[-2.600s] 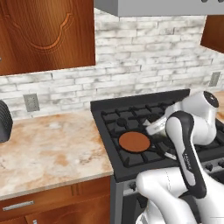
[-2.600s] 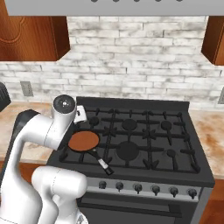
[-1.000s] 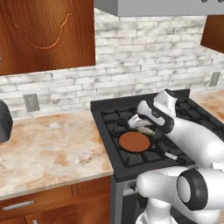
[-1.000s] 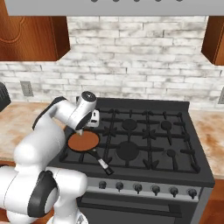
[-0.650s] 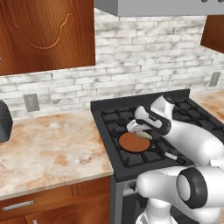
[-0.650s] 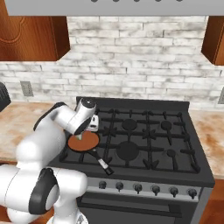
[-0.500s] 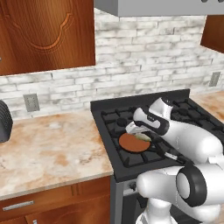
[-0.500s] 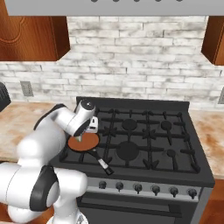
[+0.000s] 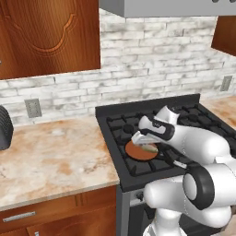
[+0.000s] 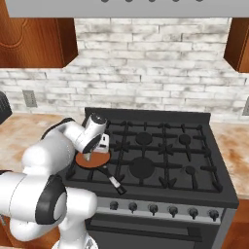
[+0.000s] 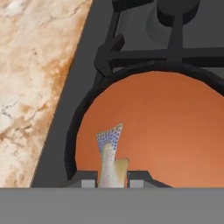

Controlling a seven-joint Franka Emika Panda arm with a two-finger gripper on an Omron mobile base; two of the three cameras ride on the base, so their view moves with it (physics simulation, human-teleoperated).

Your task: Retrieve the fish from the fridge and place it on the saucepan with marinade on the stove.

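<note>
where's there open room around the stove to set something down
The marble counter left of the stove lies bare, from the backsplash wall to its front edge, except for a black ribbed object at its far left end. The burners right of the saucepan carry nothing. The front-left burner is crowded: the gripper, shut on the fish, hangs just over the pan.

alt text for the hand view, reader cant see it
The hand grips a small speckled fish just above the orange-brown inside of the black saucepan, which sits on the stove grate. Marbled tan counter lies alongside the stove.
</note>
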